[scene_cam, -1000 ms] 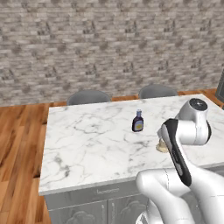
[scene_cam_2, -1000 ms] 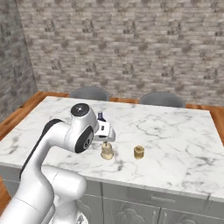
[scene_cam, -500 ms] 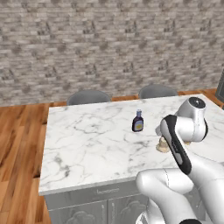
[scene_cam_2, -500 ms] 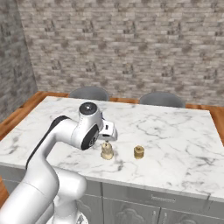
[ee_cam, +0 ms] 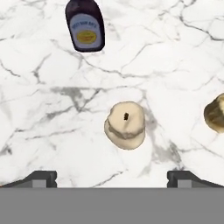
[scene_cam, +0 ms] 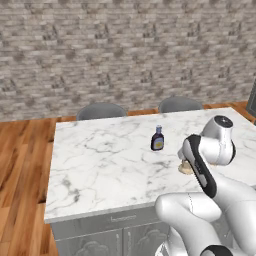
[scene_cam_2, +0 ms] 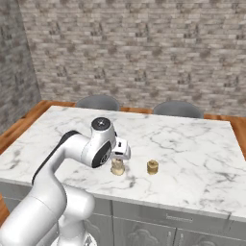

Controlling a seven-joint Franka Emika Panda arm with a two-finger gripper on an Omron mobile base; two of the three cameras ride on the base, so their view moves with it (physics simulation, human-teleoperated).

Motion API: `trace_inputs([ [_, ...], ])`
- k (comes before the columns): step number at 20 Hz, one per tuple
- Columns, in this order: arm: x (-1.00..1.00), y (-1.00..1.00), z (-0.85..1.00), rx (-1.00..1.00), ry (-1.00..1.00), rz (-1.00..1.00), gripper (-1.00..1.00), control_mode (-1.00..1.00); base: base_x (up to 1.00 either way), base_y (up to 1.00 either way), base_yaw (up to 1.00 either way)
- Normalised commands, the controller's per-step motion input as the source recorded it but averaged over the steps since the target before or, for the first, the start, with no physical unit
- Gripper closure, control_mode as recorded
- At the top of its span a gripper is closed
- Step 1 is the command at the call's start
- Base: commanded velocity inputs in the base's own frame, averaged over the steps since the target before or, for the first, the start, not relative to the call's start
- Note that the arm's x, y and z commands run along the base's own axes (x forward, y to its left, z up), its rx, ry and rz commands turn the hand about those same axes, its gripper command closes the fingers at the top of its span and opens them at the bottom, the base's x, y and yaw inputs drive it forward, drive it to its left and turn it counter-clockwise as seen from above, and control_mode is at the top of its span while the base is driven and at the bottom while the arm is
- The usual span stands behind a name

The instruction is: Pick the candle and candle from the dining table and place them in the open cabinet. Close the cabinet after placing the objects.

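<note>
On the white marble dining table (scene_cam_2: pixel 202 158) stand two candles. The cream candle (ee_cam: pixel 125 124) with its dark wick lies straight below my gripper (ee_cam: pixel 113 177), whose two dark fingertips (ee_cam: pixel 41 178) stand wide apart, open and holding nothing. The right base view has the white hand hovering just above this cream candle (scene_cam_2: pixel 117 166), and the squat tan-gold candle (scene_cam_2: pixel 153 166) sits a short way to its right. That tan-gold candle (ee_cam: pixel 215 113) is cut by the right edge of the hand view. My arm partly hides the cream candle (scene_cam: pixel 186 168) in the left base view. The cabinet is under the tabletop.
A dark blue labelled bottle (scene_cam: pixel 157 138) stands upright on the table (scene_cam: pixel 100 170) beyond the cream candle, and the bottle (ee_cam: pixel 85 26) is at the top of the hand view. Two grey chairs (scene_cam_2: pixel 98 102) stand at the far side, a brick wall behind, wood floor (scene_cam: pixel 20 165) to the left.
My arm has swung a little to the right and the hand has come down closer over the cream candle. The jaws stayed open; candles and bottle have not moved.
</note>
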Motion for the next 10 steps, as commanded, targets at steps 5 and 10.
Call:
trace_inputs([
  [5,0.02,-0.01,-0.18,0.0,0.0,0.0,-1.0,-1.0,0.0,0.0,0.0],
  [10,0.05,-0.02,-0.15,0.0,0.0,0.0,-1.0,-1.0,0.0,0.0,0.0],
])
